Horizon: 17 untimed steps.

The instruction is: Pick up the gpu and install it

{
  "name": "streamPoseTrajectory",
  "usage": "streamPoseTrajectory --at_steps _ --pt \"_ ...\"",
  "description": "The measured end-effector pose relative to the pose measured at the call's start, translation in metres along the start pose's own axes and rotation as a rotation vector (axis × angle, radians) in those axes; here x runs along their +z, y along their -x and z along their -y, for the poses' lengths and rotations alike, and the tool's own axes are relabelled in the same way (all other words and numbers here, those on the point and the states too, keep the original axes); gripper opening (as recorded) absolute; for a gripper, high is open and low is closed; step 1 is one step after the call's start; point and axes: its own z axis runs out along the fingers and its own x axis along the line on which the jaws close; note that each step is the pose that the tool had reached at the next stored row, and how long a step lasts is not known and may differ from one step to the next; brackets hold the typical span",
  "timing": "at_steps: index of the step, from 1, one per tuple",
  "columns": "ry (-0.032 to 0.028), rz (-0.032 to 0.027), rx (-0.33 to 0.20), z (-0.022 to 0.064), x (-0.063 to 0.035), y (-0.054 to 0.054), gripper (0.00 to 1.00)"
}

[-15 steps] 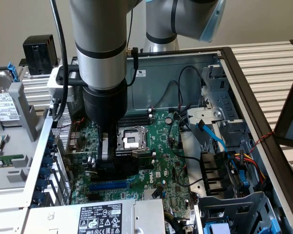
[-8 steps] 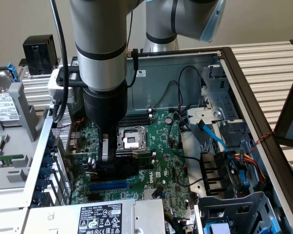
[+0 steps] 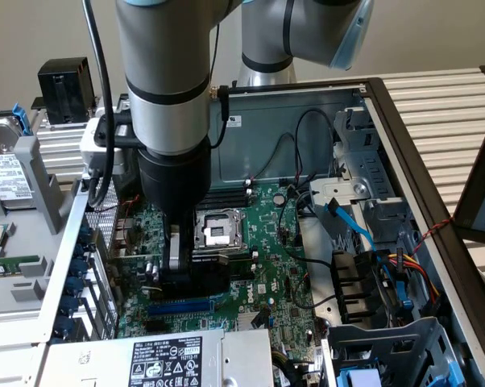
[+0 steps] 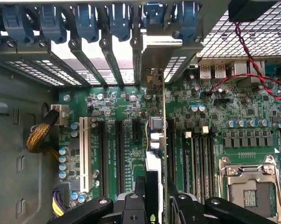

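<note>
Gripper [image 4: 152, 200] clamped on the gpu [image 4: 154, 135], card edge-on over the motherboard [image 4: 215, 116], among the black expansion slots [image 4: 118, 158]. I judge the risk as misalignment: with the connector off the slot line, pressing flexes the card or gouges the board. I cannot see the seating depth.

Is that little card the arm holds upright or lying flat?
Upright: the gpu stands on edge in the gripper, perpendicular to the motherboard.

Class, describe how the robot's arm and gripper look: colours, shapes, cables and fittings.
The arm is a thick silver-grey tube with black bands and a pale blue joint cap. A black cable runs down beside it. Below a black cylindrical wrist, the gripper has black linkage jaws with silver bolt heads.
</note>
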Motion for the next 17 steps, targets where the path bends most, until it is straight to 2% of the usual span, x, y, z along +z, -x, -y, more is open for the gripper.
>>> streamPoseTrajectory --at_steps 17 --pt "0.0 -0.0001 0.0 -0.003 0.0026 -0.0002 0.27"
